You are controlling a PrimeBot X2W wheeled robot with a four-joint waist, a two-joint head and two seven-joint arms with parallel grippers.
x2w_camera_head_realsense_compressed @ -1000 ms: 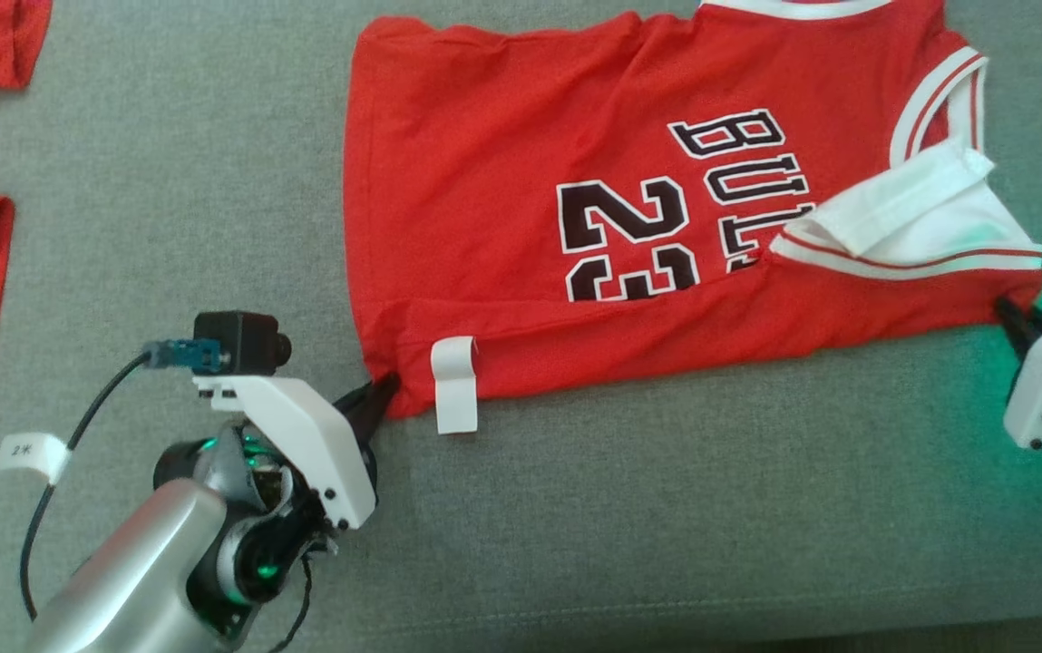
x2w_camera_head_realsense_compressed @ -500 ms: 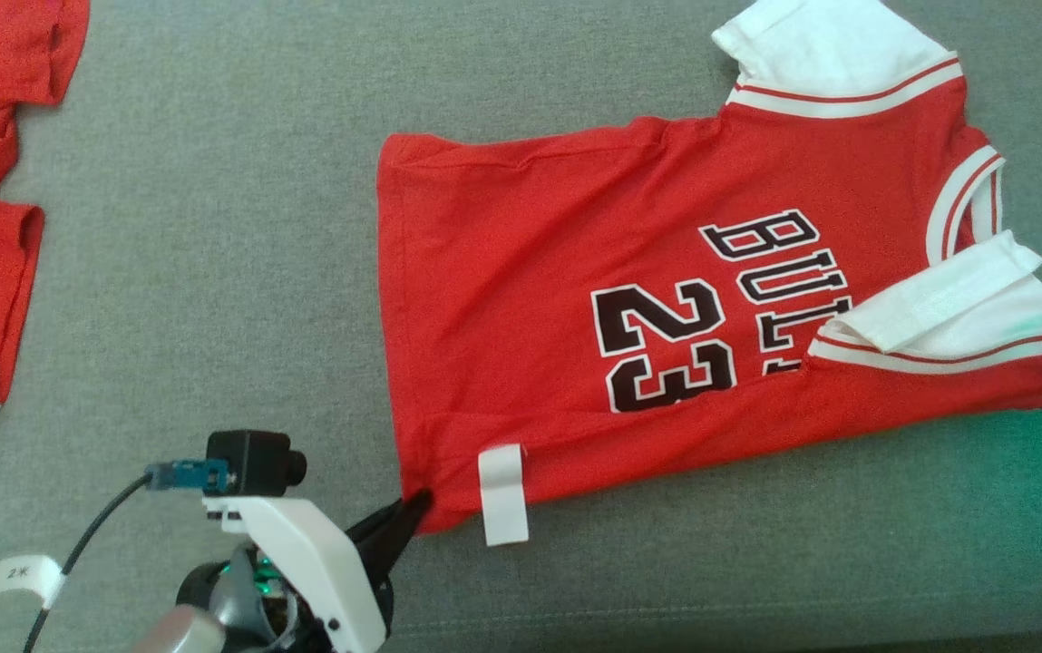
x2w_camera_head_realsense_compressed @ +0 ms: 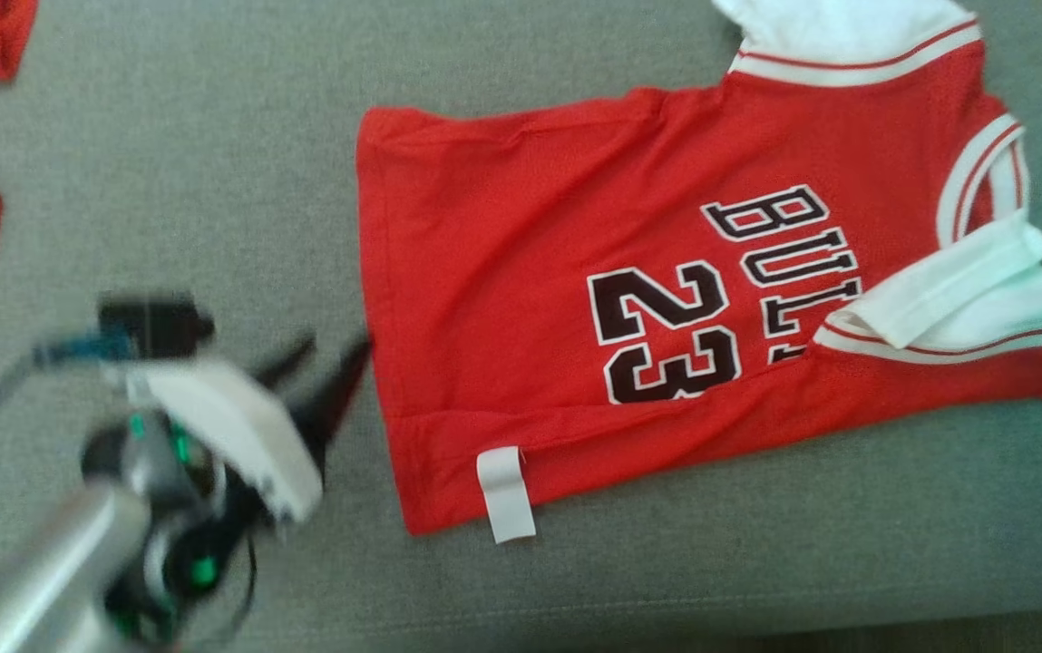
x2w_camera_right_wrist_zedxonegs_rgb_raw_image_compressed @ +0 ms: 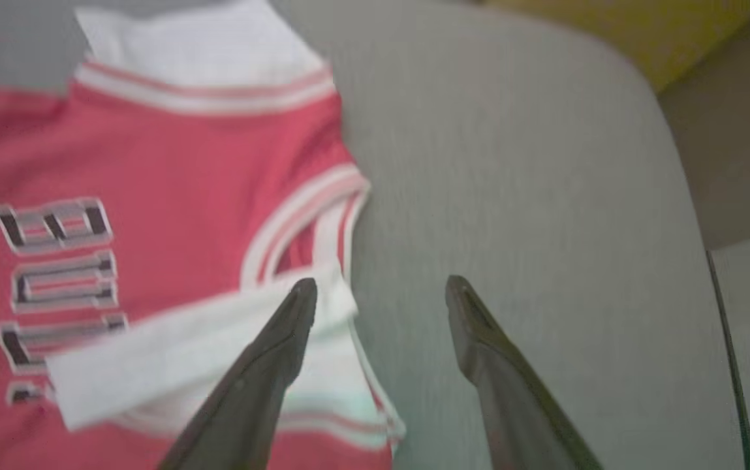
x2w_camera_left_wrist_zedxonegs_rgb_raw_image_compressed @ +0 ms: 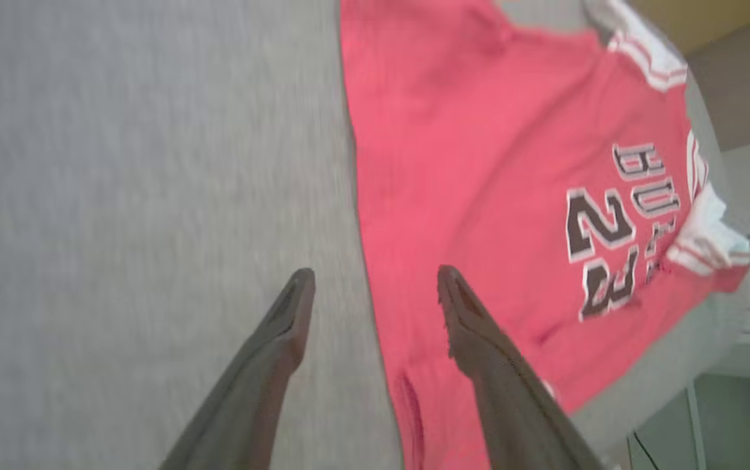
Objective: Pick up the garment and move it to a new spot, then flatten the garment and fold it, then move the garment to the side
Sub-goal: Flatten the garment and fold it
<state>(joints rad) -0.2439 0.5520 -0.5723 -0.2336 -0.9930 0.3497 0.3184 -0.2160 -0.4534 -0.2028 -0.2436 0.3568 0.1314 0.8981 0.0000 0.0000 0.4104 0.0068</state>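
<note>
Clearly both are spread and empty: the left pincer (x2w_camera_left_wrist_zedxonegs_rgb_raw_image_compressed: pixel 375 274) hangs at the hem of the shirt (x2w_camera_head_realsense_compressed: pixel 575 272), the right pincer (x2w_camera_right_wrist_zedxonegs_rgb_raw_image_compressed: pixel 381 282) at its shoulder end. Limp, light cloth on the surface (x2w_camera_head_realsense_compressed: pixel 167 181); pinching corners looks best.

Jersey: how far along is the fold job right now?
Done: the jersey lies spread on the grey surface, its near long edge folded over part of the number. In hand: nothing; left gripper and right gripper both stand open, gripping nothing. Left: further folds, then moving it aside.
</note>
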